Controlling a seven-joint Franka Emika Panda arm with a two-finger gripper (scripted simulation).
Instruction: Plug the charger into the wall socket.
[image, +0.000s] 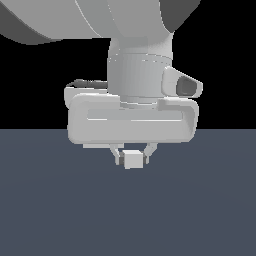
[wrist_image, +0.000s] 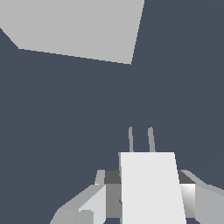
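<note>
Charger sits between the two fingers of the gripper, pinched from both sides; in the exterior view I see it as a small off-white block right under the hand, with a finger touching its side on the exterior view's left and the other touching on the right. It hangs clear above the dark blue-grey floor; I see no contact with the floor. In the wrist view the charger fills the near field as a pale slab, and two thin grey prongs stick out of its far end, side by side and roughly parallel. The fingers flank the slab on both sides here as well, pressed against it. Beyond the prongs, well apart from them, I see a flat light-grey panel, the socket, cut off by the picture's edge; only two corners and three edges show, and I cannot make out any holes or marks on the part in view. The prongs do not line up with it in this view: it lies off to one side of their line. In the exterior view only a thin strip of the socket is visible, just below the hand on the left; the arm's white wrist body takes up most of the upper half against a black background.
</note>
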